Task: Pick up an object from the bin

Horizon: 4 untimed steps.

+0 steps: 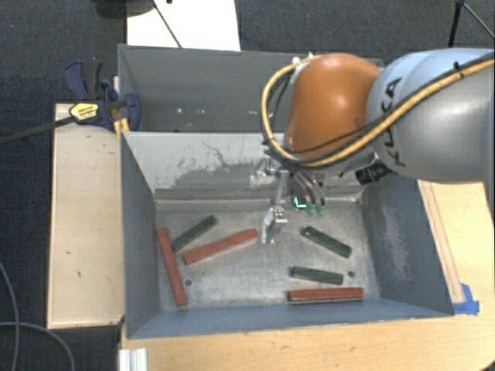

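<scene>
Reads "KUKA" on the smooth grey arm [433,114], beside a glossy orange dome cover [332,103]. Finds the two-finger gripper [271,226] low in the scuffed grey metal bin [201,168], just right of a flat red-brown bar [220,246]; clenched or released, cannot tell. Has a slim dark green bar [326,242] lying flat beyond the gripper's other side.

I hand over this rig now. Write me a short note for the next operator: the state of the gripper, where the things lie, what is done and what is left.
Gripper: low in the bin, at the right end of the middle red-brown stick. Open or shut: cannot tell.
Things: six sticks, all flat on the floor. Left red-brown stick by the left wall, front red-brown stick by the front wall. Left green stick beside the middle one, right green stick and lower green stick right of the gripper.
Done: nothing lifted.
Left: grasp one stick and lift it out.
</scene>
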Each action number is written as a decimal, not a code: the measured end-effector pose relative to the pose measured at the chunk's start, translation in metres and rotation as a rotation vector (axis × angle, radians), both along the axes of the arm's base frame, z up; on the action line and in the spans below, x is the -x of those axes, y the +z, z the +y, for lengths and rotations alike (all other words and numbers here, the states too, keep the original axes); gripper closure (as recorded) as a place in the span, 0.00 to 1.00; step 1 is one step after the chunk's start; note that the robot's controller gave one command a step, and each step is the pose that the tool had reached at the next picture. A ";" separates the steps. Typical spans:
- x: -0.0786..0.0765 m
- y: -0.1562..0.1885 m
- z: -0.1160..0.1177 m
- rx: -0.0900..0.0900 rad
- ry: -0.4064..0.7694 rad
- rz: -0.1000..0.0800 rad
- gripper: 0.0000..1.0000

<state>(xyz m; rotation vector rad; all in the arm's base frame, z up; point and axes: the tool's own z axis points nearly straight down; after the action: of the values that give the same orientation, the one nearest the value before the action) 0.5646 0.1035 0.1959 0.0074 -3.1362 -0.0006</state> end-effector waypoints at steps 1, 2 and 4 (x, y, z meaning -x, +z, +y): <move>-0.002 0.004 0.000 -0.001 -0.002 -0.008 0.00; 0.005 -0.106 0.026 -0.005 -0.094 -0.015 1.00; 0.023 -0.065 0.023 0.002 -0.043 -0.001 1.00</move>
<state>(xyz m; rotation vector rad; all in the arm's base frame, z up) 0.5417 0.1265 0.1306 -0.0594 -3.1364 0.0019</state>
